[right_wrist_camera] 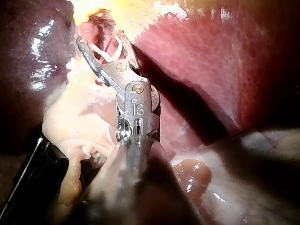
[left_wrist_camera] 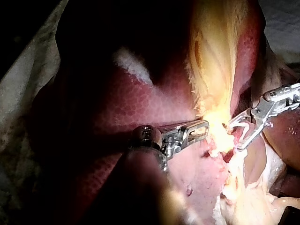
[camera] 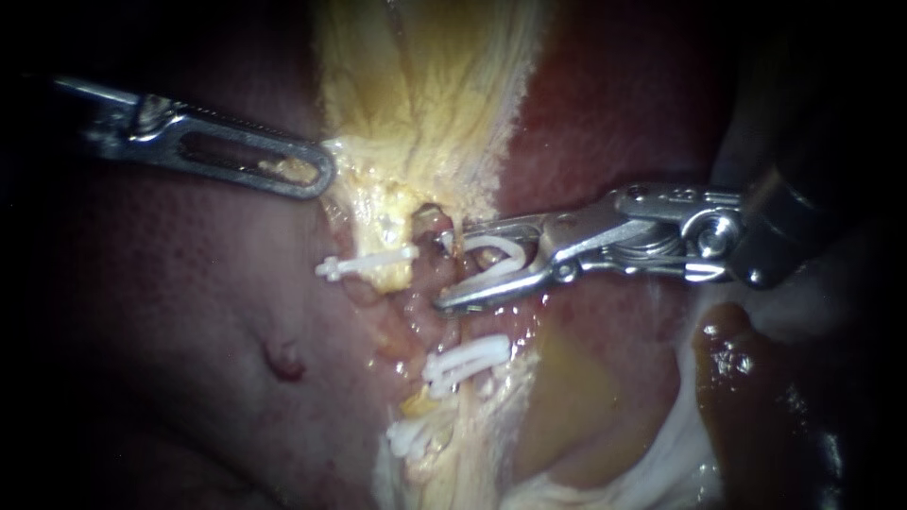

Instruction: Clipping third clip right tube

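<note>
My right instrument point(camera: 446, 269) comes in from the right with a white clip point(camera: 496, 257) held wide open between its jaws. The clip straddles the pinkish right tube point(camera: 427, 288) just below the yellow tissue. In the right wrist view, the same jaws point(right_wrist_camera: 99, 40) reach around the tube with the clip's white legs showing. Lower on that tube sit two closed white clips point(camera: 468, 360) point(camera: 414, 436). Another closed clip point(camera: 367, 263) crosses the left tube. My left instrument point(camera: 321, 175) has slotted jaws shut on the edge of the yellow gallbladder tissue point(camera: 425, 76), also visible in the left wrist view point(left_wrist_camera: 204, 125).
Dark red liver point(camera: 170, 331) fills the left side and bears a small red nick point(camera: 283, 364). More liver point(camera: 624, 104) lies behind the right instrument. Glossy brown tissue point(camera: 746, 378) and pale membrane point(camera: 661, 444) lie beneath its shaft.
</note>
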Robot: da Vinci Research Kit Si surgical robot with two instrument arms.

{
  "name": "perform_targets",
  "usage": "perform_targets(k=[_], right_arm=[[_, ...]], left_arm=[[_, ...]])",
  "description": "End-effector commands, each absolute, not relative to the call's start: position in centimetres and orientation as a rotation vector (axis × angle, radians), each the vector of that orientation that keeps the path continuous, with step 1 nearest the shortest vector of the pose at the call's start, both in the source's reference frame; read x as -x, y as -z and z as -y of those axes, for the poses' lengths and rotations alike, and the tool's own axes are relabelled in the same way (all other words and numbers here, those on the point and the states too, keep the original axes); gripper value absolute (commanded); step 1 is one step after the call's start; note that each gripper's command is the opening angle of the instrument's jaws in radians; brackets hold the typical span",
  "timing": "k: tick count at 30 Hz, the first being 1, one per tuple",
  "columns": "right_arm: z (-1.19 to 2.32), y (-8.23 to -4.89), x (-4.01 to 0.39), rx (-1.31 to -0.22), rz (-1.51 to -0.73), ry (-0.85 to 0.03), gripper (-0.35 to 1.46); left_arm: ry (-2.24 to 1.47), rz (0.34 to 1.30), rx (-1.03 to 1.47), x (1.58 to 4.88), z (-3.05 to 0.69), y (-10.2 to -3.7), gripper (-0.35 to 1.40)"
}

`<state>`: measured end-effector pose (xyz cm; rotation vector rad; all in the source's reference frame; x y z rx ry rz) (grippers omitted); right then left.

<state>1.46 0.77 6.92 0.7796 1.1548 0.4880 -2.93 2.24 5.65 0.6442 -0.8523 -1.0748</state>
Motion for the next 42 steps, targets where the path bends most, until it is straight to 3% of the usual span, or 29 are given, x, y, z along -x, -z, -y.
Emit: perform_targets(k=[1,13,34,42], right_arm=[[-0.77,-6.93,-1.47,-0.782,-1.157,-0.494,0.48],[-0.76,-6.89,-1.50,-0.846,-1.247,-0.523,0.49],[-0.67,-6.33,-1.51,-1.071,-1.431,-0.475,0.48],[-0.75,-6.37,-1.46,-1.101,-1.427,-0.517,0.43]], left_arm=[[1.075,0.852,-0.644,2.93,-2.24,-5.65,-0.35],[1.074,0.852,-0.645,2.93,-2.24,-5.65,-0.35],[1.073,0.852,-0.645,2.91,-2.25,-5.67,-0.35],[1.073,0.852,-0.646,2.91,-2.26,-5.67,-0.35]])
